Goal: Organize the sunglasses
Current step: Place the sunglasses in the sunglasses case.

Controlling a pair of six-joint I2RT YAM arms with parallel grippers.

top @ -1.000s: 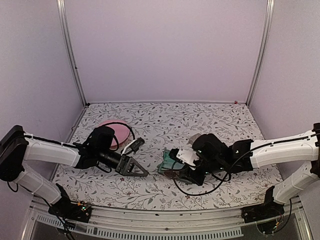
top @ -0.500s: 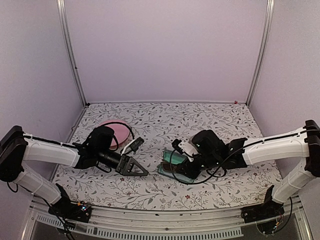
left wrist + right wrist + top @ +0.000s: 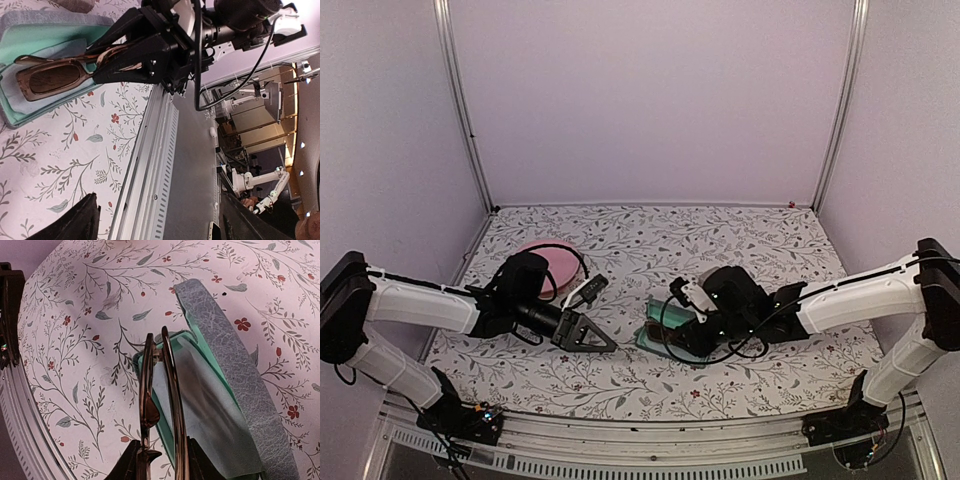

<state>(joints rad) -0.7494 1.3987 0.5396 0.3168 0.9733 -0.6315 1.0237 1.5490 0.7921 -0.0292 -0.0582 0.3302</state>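
The brown-lensed sunglasses (image 3: 50, 82), folded, now hang low over the teal lining of the open case (image 3: 225, 350). The right gripper (image 3: 97, 62), pinching their temples, has swung down and forward, so release looks close. The left gripper (image 3: 598, 341) waits nearby, jaws wide and empty.

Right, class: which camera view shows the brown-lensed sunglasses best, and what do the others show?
The left wrist view: the sunglasses appear side-on, one brown lens and its frame plain, held in the right gripper. The right wrist view shows them edge-on; in the top view the gripper mostly hides them.
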